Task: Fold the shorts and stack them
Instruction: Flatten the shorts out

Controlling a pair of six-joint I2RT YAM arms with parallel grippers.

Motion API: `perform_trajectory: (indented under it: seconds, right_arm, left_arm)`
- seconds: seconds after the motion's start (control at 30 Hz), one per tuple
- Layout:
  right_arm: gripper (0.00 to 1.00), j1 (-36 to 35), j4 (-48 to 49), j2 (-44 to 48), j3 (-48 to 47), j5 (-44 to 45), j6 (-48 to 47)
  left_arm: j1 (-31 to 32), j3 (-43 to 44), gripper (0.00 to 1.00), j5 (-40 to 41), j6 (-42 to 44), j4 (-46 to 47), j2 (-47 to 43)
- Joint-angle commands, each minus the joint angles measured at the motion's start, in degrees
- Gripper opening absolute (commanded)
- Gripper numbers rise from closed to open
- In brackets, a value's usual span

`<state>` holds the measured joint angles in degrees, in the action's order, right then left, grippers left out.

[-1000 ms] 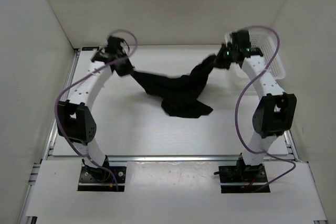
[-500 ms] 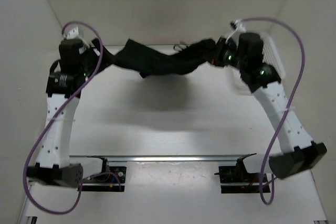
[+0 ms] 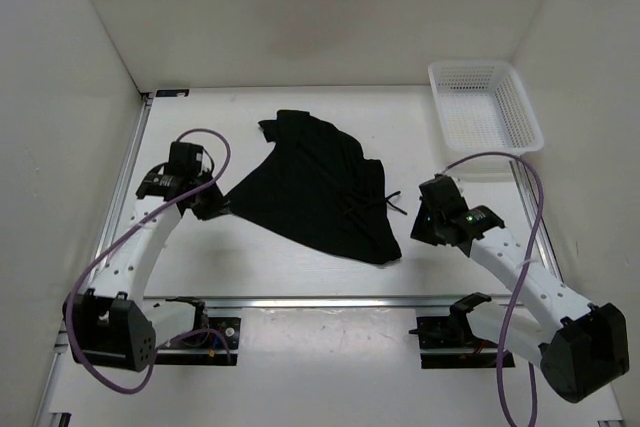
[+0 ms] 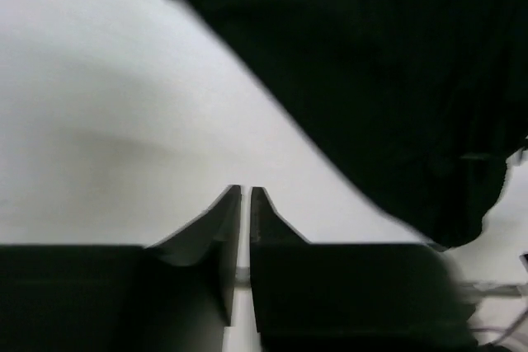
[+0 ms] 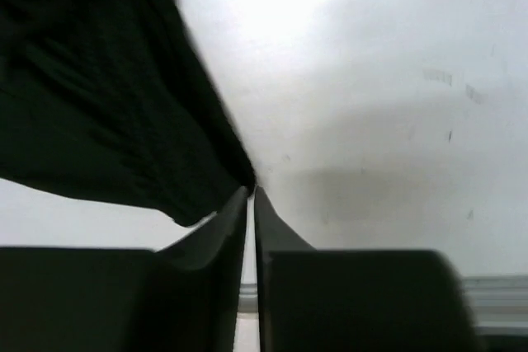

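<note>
The black shorts (image 3: pixel 315 187) lie spread flat on the white table, waistband toward the right, with a drawstring (image 3: pixel 387 203) lying at that edge. My left gripper (image 3: pixel 220 209) is shut and empty just left of the shorts' left corner. In the left wrist view its tips (image 4: pixel 246 192) rest over bare table, apart from the shorts (image 4: pixel 396 80). My right gripper (image 3: pixel 413 232) is shut just right of the near right corner. In the right wrist view its tips (image 5: pixel 252 191) hover above the table, clear of the edge of the shorts (image 5: pixel 91 80), with no fabric seen between the jaws.
An empty white mesh basket (image 3: pixel 485 107) stands at the back right corner. White walls enclose the table on three sides. A metal rail (image 3: pixel 330 300) runs along the near edge in front of the arm bases.
Both arms held the shorts stretched in the air at the back. The shorts now lie flat on the table, and both grippers have drawn back toward the near side, low at its edges.
</note>
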<state>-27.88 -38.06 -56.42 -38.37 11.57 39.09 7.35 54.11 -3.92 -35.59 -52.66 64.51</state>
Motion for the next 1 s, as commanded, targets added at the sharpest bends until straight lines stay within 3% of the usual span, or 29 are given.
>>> perform_trajectory:
  seconds: [0.0, 0.07, 0.1, 0.13, 0.2, 0.23, 0.27, 0.33, 0.37, 0.47, 0.57, 0.87, 0.97]
  right_arm:
    - [0.00, -0.1, 1.3, -3.0, -7.7, 2.0, 2.1]
    - [0.00, 0.5, 0.8, -7.4, -11.4, -0.9, 1.6]
    - [0.00, 0.5, 0.8, -8.6, -12.2, -2.5, 1.6]
    - [0.04, 0.5, 0.8, -9.7, -12.8, -4.1, 1.6]
    - [0.16, 0.5, 0.8, -12.2, -13.4, -8.7, 1.6]
    - [0.34, 0.5, 0.8, -13.3, -13.4, -9.7, 1.1]
    - [0.46, 0.5, 0.8, -13.3, -12.7, -10.5, 0.5]
    - [0.66, 0.5, 0.8, -14.8, -12.1, -11.3, -0.2]
    - [0.75, 0.5, 0.8, -14.9, -12.1, -12.2, -0.2]
    - [0.77, 0.5, 1.4, -17.1, -11.6, -13.9, -2.4]
    - [0.77, -0.2, 3.2, -19.7, -11.6, -14.6, -3.0]
    - [0.74, -2.4, 6.5, -29.2, -11.6, -16.4, -4.7]
    - [0.70, -2.4, 6.5, -30.9, -11.6, -16.4, -5.3]
  left_arm:
    - [0.3, 5.8, 0.10, -0.8, 0.4, 3.1, 6.4]
    - [1.1, 7.7, 0.10, 2.9, -0.2, 3.1, 13.2]
    - [1.6, 9.9, 0.15, 3.8, -0.2, 3.9, 15.7]
    - [1.6, 11.3, 0.28, 4.7, -0.2, 3.9, 18.2]
    - [1.6, 13.7, 0.44, 4.0, 0.5, 3.9, 25.1]
    - [2.4, 16.5, 0.54, 4.0, 0.5, 3.9, 27.2]
    - [3.8, 17.8, 0.84, 4.0, 0.5, 3.9, 31.1]
    - [4.4, 21.5, 0.98, 4.7, 0.5, 3.9, 34.5]
    - [4.4, 22.8, 0.98, 4.7, 0.5, 3.9, 37.8]
    - [5.2, 28.1, 0.93, 4.6, 0.5, 3.9, 42.8]
    - [7.4, 33.4, 0.86, 5.9, 1.7, 3.9, 46.2]
    - [10.2, 42.4, 0.88, 10.3, 2.3, -0.3, 57.8]
    - [11.4, 43.9, 0.69, 10.3, 2.3, -0.3, 59.8]
